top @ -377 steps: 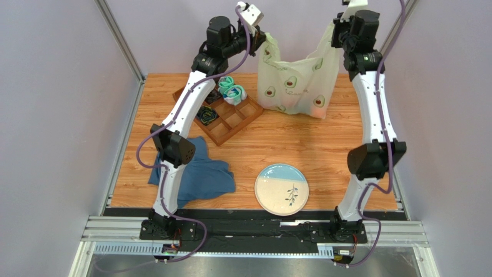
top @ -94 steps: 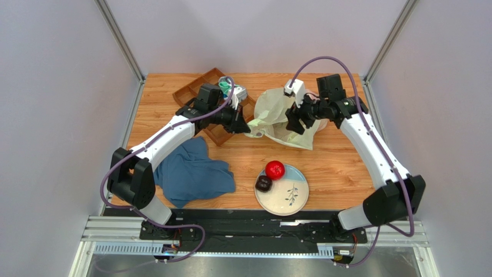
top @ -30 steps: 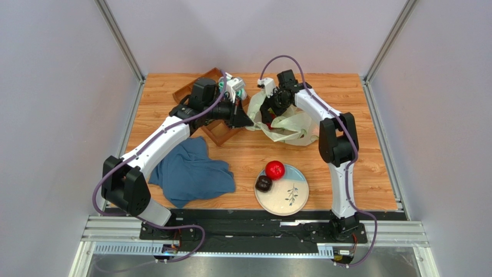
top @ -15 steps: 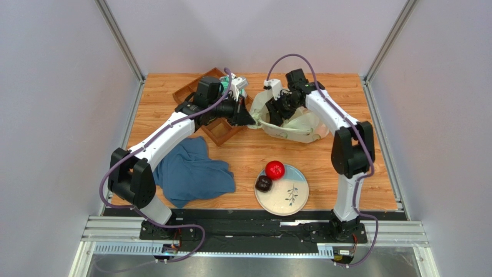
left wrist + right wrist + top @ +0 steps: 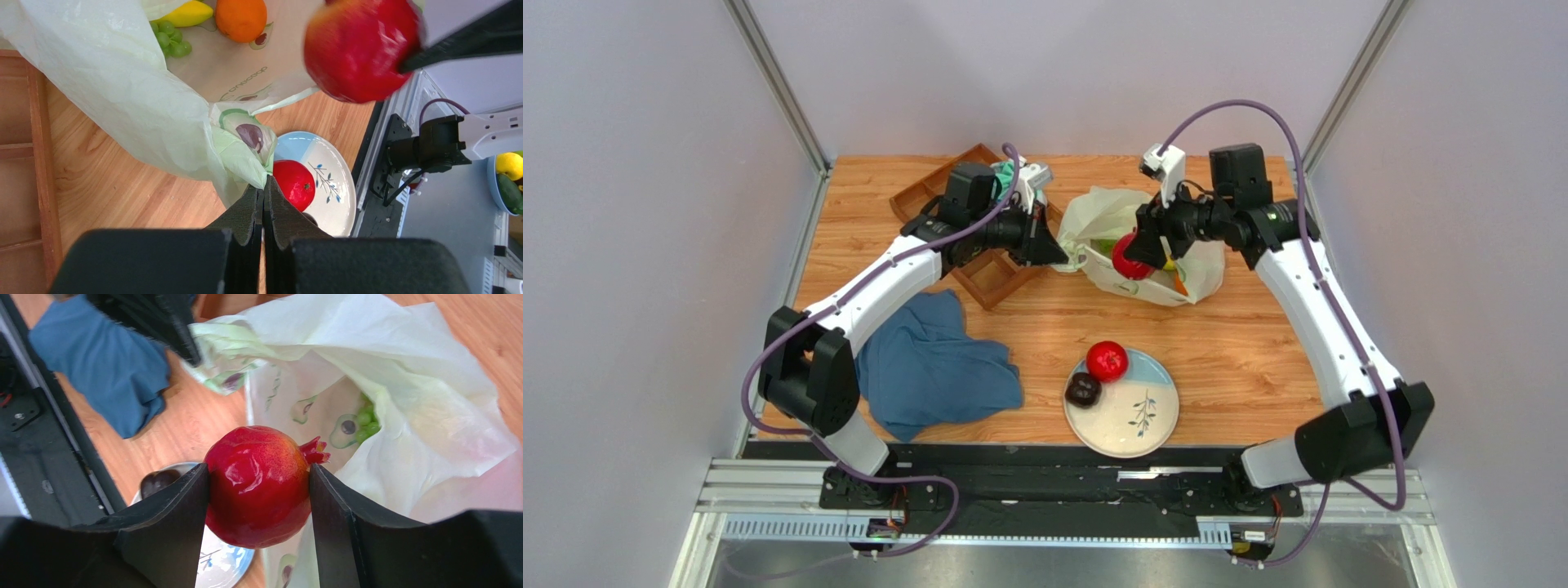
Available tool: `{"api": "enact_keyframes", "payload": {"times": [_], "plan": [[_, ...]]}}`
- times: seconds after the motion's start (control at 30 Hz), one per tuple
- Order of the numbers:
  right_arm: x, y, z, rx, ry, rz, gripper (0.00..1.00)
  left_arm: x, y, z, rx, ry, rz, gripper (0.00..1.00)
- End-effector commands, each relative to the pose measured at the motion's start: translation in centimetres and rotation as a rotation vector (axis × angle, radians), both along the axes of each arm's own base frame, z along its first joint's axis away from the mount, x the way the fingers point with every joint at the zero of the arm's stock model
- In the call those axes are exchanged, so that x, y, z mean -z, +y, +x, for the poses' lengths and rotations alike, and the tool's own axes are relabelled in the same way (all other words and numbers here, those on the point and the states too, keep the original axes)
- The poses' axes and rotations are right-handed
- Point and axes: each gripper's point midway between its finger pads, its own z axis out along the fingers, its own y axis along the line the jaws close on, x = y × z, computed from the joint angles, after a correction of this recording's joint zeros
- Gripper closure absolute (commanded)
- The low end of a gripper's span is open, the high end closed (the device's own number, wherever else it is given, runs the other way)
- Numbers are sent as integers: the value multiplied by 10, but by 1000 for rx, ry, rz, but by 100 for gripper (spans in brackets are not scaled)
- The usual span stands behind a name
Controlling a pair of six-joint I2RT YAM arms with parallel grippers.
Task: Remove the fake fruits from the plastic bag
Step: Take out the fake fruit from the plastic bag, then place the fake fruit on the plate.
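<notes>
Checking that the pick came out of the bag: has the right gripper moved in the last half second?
Yes. The right gripper has pulled rightward, away from the tray, holding a red fruit over the bag.

The plastic bag (image 5: 110, 79) carries one short printed word on its inner wall, upside down in the left wrist view. It seems to read "avocado". No other writing is legible.

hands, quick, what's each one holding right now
left hand: closed, pinching the edge of the bag
right hand: closed on a red fruit, held above the bag
</notes>
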Motion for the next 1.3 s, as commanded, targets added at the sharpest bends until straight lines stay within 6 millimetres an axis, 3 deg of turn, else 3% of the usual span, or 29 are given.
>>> {"api": "enact_keyframes", "payload": {"times": [0.0, 0.07, 0.13, 0.17, 0.27, 0.3, 0.37, 0.4, 0.5, 0.63, 0.93, 1.27], "plan": [[-43, 11, -31, -22, -51, 155, 61, -21, -7, 5, 6, -50, -46, 100], [-59, 15, -45, -57, -53, 198, 61, -20, -7, 3, 8, -38, -50, 100], [-58, 16, -62, -100, -14, 197, 60, -18, -8, 4, 5, -28, -50, 100], [-48, 15, -69, -114, 14, 178, 60, -19, -8, 3, 5, -25, -53, 100], [-9, 1, -90, -148, 85, 74, 61, -20, -8, 3, 1, -24, -56, 100], [16, -3, -101, -162, 140, 36, 61, -20, -7, 3, 2, -24, -55, 100], [37, -13, -109, -178, 118, -25, 61, -20, -6, 2, 1, -29, -52, 100], [61, -18, -116, -179, 163, -52, 61, -20, -6, 2, -1, -32, -51, 100], [92, -27, -122, -168, 205, -111, 61, -21, -4, -2, -1, -37, -50, 100], [148, -42, -135, -170, 302, -198, 61, -19, 0, -8, 0, -35, -46, 100], [201, -40, -111, -149, 320, -231, 60, -17, 7, -15, -5, -56, -30, 100], [207, -25, -85, -98, 352, -173, 61, -13, 5, -14, 2, -39, -25, 100]]}}
